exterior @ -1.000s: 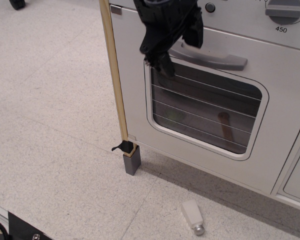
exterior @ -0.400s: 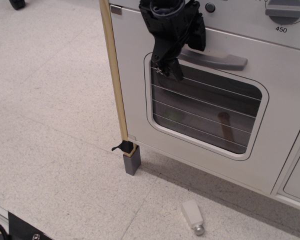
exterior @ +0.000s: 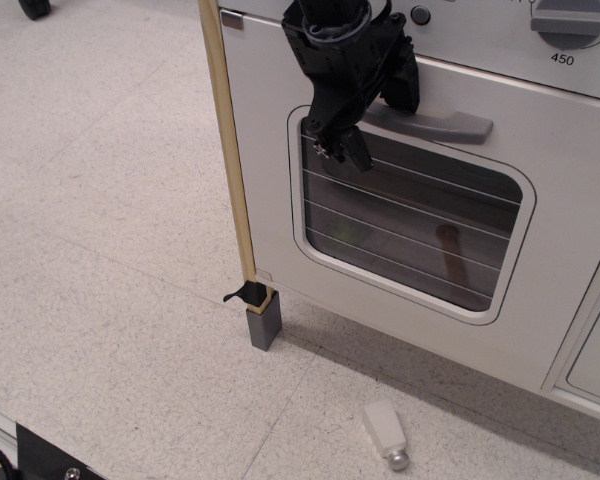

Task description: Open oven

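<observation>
Speckled off-white floor tile point(exterior: 110, 230) fills the whole left and bottom of the view, so this play kitchen stands right on the floor, no counter in sight. A dark wheel-like thing point(exterior: 35, 8) peeks in at the top left corner, and a black base corner point(exterior: 40, 458) with a screw sits at the bottom left.

So the oven point(exterior: 280, 220) takes up the upper right of the shot: white body, big door with a rounded window point(exterior: 410, 225) crossed by thin lines, and the door looks slightly ajar at the top, so just starting to open. The grey bar handle point(exterior: 440, 123) runs across just above the window. Up top you can see a grey dial point(exterior: 570, 22) with "450" printed by it and a small dark knob point(exterior: 420, 14).

The black gripper point(exterior: 375, 120) comes down from the top edge, right in front of the door at the handle's left end. One finger point(exterior: 342, 145) hangs over the window's top left corner, the other sits up by the bar, so the jaws are spread apart around that end, not clamped on anything I can make out.

A wooden strip point(exterior: 230, 160) runs down the oven's left edge to a grey square foot point(exterior: 265, 322) with a bit of black tape. A small white piece with a grey tip point(exterior: 385, 433) lies on the floor below the door. The edge of a panelled cabinet door point(exterior: 595, 350) shows at the far right.
</observation>
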You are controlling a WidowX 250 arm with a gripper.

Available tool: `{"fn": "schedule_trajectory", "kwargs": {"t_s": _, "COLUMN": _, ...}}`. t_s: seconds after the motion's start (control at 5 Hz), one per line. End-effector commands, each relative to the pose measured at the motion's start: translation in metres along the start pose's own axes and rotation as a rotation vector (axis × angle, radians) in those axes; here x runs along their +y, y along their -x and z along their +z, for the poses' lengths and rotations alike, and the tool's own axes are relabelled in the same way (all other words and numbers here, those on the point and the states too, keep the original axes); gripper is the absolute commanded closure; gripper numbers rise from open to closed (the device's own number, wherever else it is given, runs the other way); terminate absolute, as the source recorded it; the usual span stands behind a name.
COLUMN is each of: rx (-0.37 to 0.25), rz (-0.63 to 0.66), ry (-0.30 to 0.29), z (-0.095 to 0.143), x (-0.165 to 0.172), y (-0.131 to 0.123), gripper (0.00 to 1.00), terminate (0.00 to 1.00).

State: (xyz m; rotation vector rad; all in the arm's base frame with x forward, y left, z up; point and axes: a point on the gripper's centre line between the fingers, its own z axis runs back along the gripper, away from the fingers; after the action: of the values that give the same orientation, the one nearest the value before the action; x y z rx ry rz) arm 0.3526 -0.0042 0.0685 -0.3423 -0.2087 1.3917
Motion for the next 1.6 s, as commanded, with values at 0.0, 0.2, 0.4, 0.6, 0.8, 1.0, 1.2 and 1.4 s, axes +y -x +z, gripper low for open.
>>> {"fn": "schedule_trajectory", "kwargs": {"t_s": 0.0, "rx": -0.052, "rz": -0.072, "ry": -0.026, "z": 0.006, "x": 0.022, "y": -0.020, "gripper": 0.00, "terminate": 0.00}}
{"fn": "schedule_trajectory", "kwargs": {"t_s": 0.2, "rx": -0.051, "rz": -0.123, "ry": -0.048, "z": 0.018, "x": 0.043, "y": -0.027, "gripper": 0.00, "terminate": 0.00}}
{"fn": "schedule_trajectory", "kwargs": {"t_s": 0.4, "rx": -0.038, "rz": -0.197, "ry": -0.038, "z": 0.046, "x": 0.054, "y": -0.024, "gripper": 0.00, "terminate": 0.00}}
{"fn": "schedule_trajectory", "kwargs": {"t_s": 0.6, "rx": -0.009, "rz": -0.195, "ry": -0.010, "z": 0.073, "x": 0.047, "y": -0.019, "gripper": 0.00, "terminate": 0.00}}
{"fn": "schedule_trajectory", "kwargs": {"t_s": 0.8, "rx": 0.036, "rz": -0.235, "ry": 0.024, "z": 0.094, "x": 0.029, "y": -0.001, "gripper": 0.00, "terminate": 0.00}}
{"fn": "schedule_trajectory", "kwargs": {"t_s": 1.0, "rx": 0.049, "rz": -0.214, "ry": 0.061, "z": 0.100, "x": 0.010, "y": 0.016, "gripper": 0.00, "terminate": 0.00}}
{"fn": "schedule_trajectory", "kwargs": {"t_s": 1.2, "rx": 0.044, "rz": -0.127, "ry": 0.109, "z": 0.089, "x": -0.014, "y": 0.032, "gripper": 0.00, "terminate": 0.00}}
{"fn": "schedule_trajectory", "kwargs": {"t_s": 1.4, "rx": 0.045, "rz": -0.074, "ry": 0.132, "z": 0.070, "x": -0.030, "y": 0.040, "gripper": 0.00, "terminate": 0.00}}
